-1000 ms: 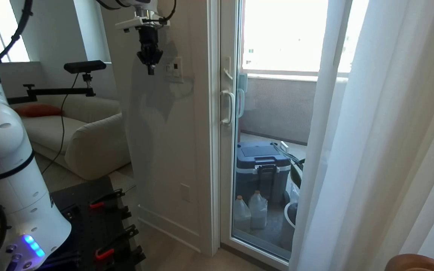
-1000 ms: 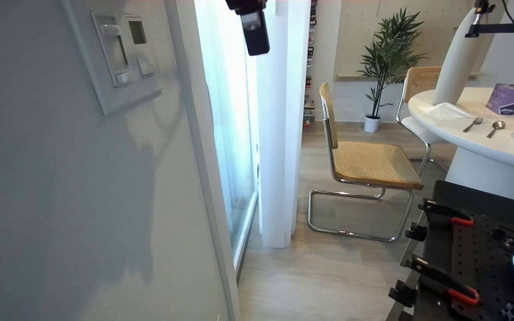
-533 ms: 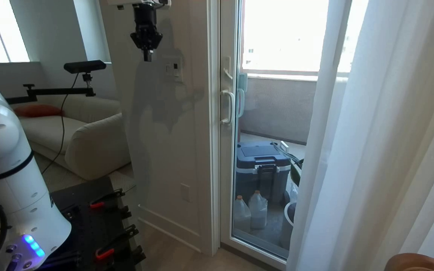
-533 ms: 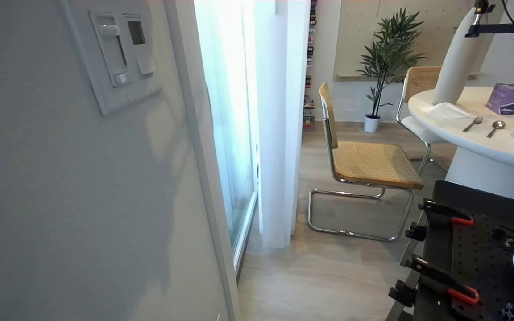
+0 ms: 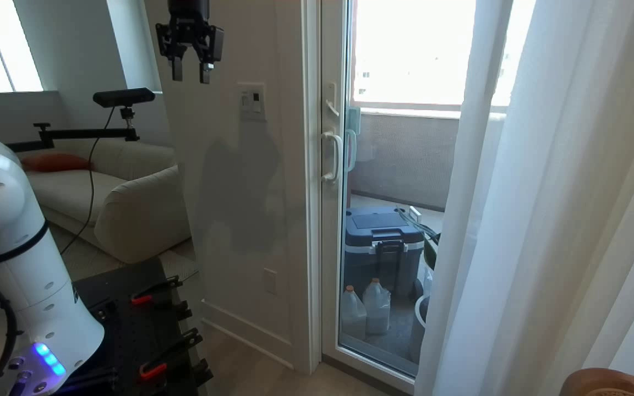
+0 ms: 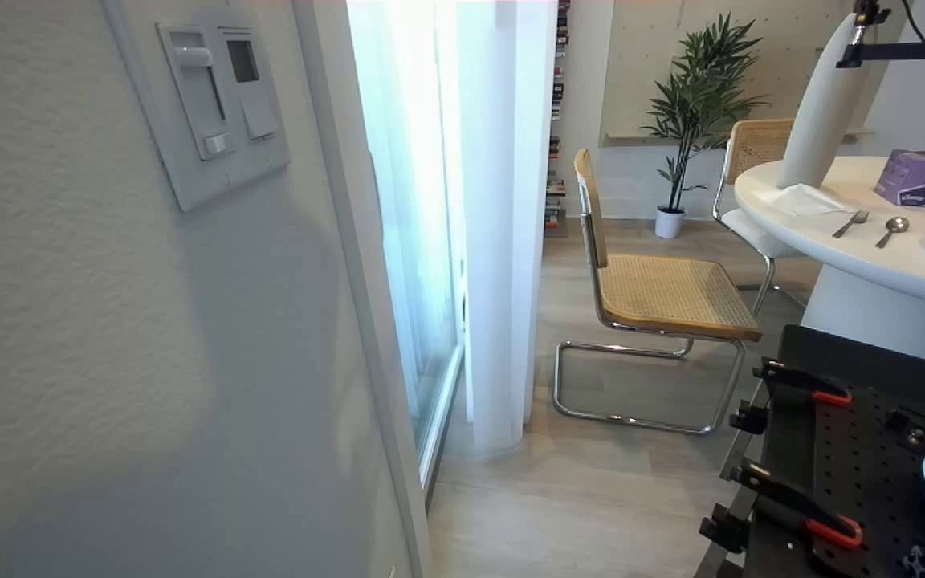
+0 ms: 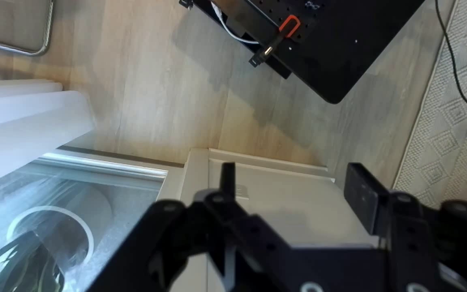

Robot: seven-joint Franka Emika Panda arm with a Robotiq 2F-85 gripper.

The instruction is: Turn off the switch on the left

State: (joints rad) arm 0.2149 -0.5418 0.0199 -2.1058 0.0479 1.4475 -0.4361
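Observation:
A white wall plate (image 6: pixel 226 181) bears two controls side by side. The left switch (image 6: pixel 205 98) is a tall recessed one with a pale bar near its top and a small white button at its foot. To its right is a control with a dark little window (image 6: pixel 243 61) above a paddle. In an exterior view the same plate looks small, and the left switch (image 5: pixel 245 101) is narrow and pale. My black gripper (image 5: pixel 191 71) hangs above and left of the plate there, fingers spread, touching nothing. From the wrist, the gripper (image 7: pixel 292 182) shows a wide gap with nothing held.
Beside the plate stand the door frame (image 5: pixel 311 220), a sliding glass door with a handle (image 5: pixel 334 157), and a white curtain (image 5: pixel 542 220). A black cart top (image 5: pixel 124 330) with clamps lies below the arm. A camera on a bracket (image 5: pixel 124 98) sticks out at left.
The gripper has gone from shut to open. It has risen and drawn leftward, away from the wall plate, in an exterior view. Its shadow on the wall has shifted.

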